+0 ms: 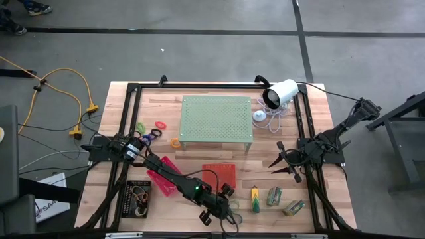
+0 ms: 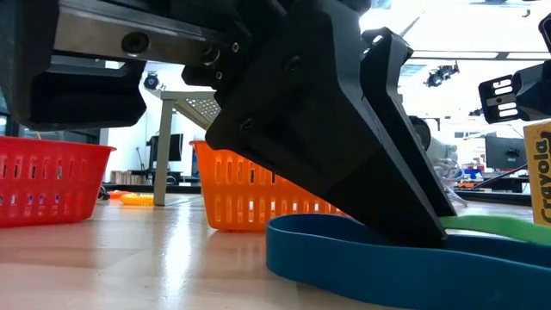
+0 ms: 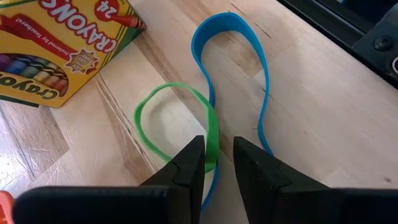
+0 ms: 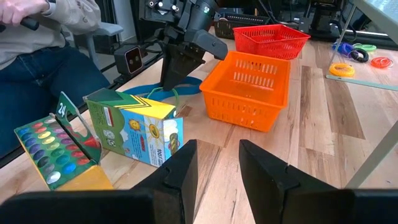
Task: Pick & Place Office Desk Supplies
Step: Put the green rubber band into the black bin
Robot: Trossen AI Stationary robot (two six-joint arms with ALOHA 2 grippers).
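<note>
My left gripper (image 1: 216,211) is low at the table's near edge, open. Its fingertips (image 3: 219,163) stand astride the spot where a green rubber band (image 3: 146,124) overlaps a blue rubber band (image 3: 261,81). Both loops lie flat on the wood. In the low view one dark finger (image 2: 405,215) slants down inside the blue band (image 2: 344,254), with the green band (image 2: 504,226) behind it. A yellow crayon box (image 3: 56,43) lies beside the bands. My right gripper (image 1: 282,162) hovers open at the table's right, away from them. My left gripper comes at the bands slanting down from above, fingers astride their overlap. The green band's near side (image 3: 213,152) lies against the inner face of one finger (image 3: 193,162). Whether the blue band is touched I cannot tell. Neither band is lifted.
An orange basket (image 1: 219,176), a red tray (image 1: 163,180) and a black tray (image 1: 138,198) holding bands sit near my left arm. The pale green stand (image 1: 216,119) stands mid-table, with coloured rings (image 1: 159,125) to its left. Crayon boxes (image 1: 255,199) and green-labelled packs (image 1: 274,196) lie right. A person (image 4: 37,43) sits beyond the near edge.
</note>
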